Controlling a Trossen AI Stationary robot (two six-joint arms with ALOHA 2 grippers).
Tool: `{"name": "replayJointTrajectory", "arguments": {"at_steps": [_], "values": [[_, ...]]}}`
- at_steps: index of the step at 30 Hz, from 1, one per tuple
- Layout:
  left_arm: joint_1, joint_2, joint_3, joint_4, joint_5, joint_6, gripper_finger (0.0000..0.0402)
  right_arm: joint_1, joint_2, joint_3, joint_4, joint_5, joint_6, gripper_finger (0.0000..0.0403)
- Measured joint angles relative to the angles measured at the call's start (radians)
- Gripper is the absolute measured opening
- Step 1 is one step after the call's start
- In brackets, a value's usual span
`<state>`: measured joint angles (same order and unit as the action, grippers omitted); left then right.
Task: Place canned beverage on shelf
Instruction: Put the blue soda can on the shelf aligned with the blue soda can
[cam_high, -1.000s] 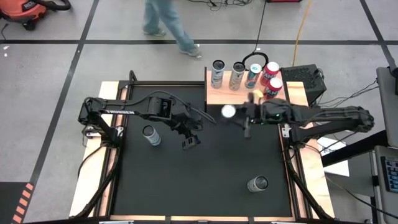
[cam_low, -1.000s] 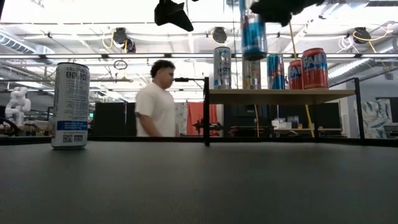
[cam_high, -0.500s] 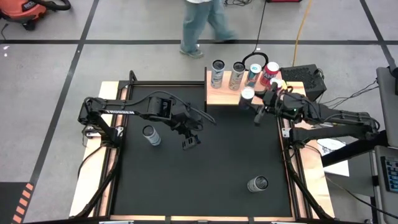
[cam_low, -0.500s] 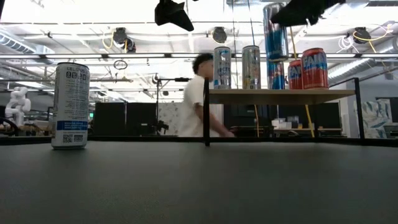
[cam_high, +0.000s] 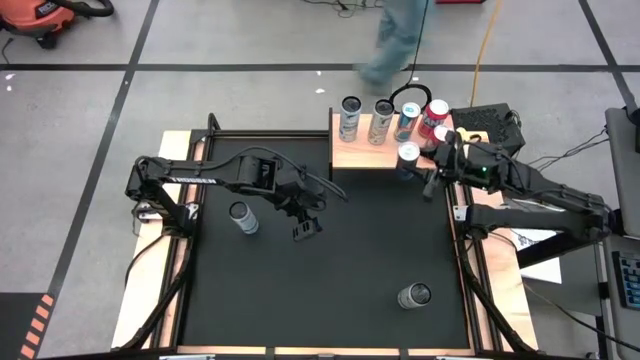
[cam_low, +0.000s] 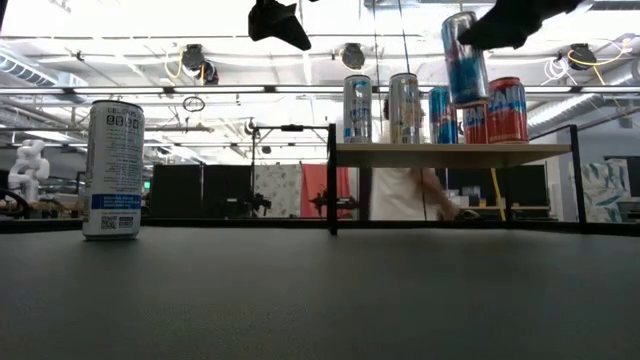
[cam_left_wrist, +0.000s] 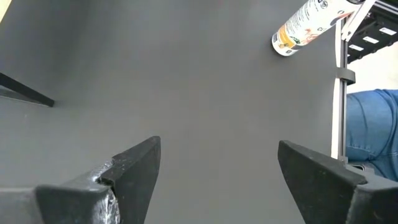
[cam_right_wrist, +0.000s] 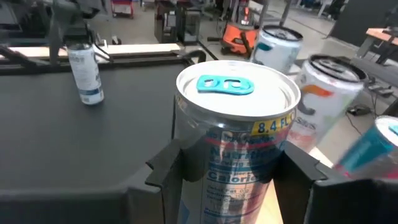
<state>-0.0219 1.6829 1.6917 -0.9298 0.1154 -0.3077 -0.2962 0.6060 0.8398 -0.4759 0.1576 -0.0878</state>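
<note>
The shelf (cam_high: 362, 152), a light wooden platform, stands at the table's far edge with two silver cans (cam_high: 349, 116), a blue can (cam_high: 405, 120) and two red cans (cam_high: 436, 116) upright on it. My right gripper (cam_right_wrist: 233, 171) is shut on a silver-and-blue canned beverage (cam_high: 408, 154), held in the air over the shelf's front right part (cam_low: 466, 58). My left gripper (cam_high: 304, 228) hangs open over the middle of the black mat, with nothing between its fingers (cam_left_wrist: 134, 168). My right gripper pinches the can's upper side wall (cam_right_wrist: 194, 155) between its two fingers (cam_right_wrist: 163, 174), just below the top rim. The fingers reach in nearly level from the table's right side. The can is lifted clear above the shelf's top and leans a little off upright (cam_low: 466, 58).
A white-and-blue can (cam_high: 243, 216) stands on the mat's left half (cam_low: 112, 168). Another can (cam_high: 414, 295) stands near the front right corner. A black rail frames the mat (cam_high: 330, 150). A person walks behind the table (cam_high: 395, 40).
My right gripper has carried the can from over the mat toward the table's far right and slightly up, until it is over the shelf's front right part. The can has tipped a little off upright. The person has walked to the right behind the table.
</note>
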Motion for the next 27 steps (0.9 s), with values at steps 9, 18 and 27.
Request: {"name": "replayJointTrajectory", "arguments": {"at_steps": [9, 18, 27], "values": [[0.0, 0.0, 0.0, 0.0, 0.0, 0.0, 0.0322, -0.101, -0.068, 0.0, -0.03, -0.116, -0.071, 0.0157], [0.0, 0.0, 0.0, 0.007, 0.0, 0.001, 0.0322, -0.163, -0.07, 0.0, 0.073, -0.487, 0.008, 0.0157], [0.0, 0.0, 0.0, 0.007, 0.0, 0.058, 0.0322, -0.183, -0.069, 0.0, 0.109, -0.591, -0.13, 0.0157]]}}
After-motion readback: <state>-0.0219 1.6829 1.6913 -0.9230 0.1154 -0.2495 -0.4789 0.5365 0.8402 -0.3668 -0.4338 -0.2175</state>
